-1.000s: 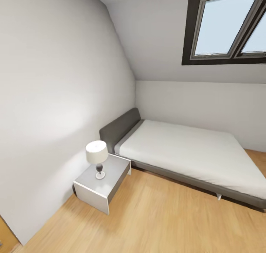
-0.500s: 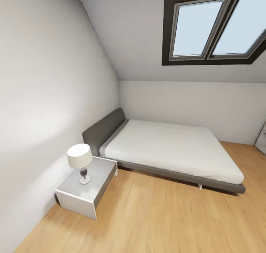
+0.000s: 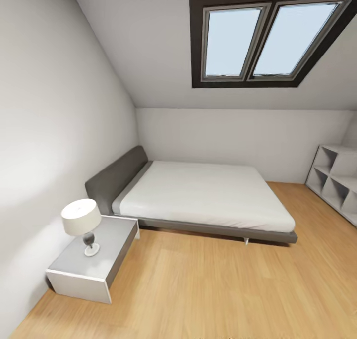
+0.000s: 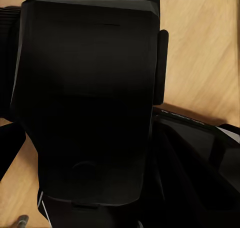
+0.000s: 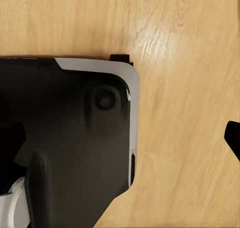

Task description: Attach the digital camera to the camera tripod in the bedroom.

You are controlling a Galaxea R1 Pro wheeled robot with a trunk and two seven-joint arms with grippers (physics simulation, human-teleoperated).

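Hand states could not be told; wrist views showed dark robot body over floor (image 5: pixel 190 88), head view the bed (image 3: pixel 203 195) and lamp (image 3: pixel 82 220).

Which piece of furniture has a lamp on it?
The nightstand, the low grey box beside the bed's headboard. The lamp stands on its top; the bed and shelves carry nothing.
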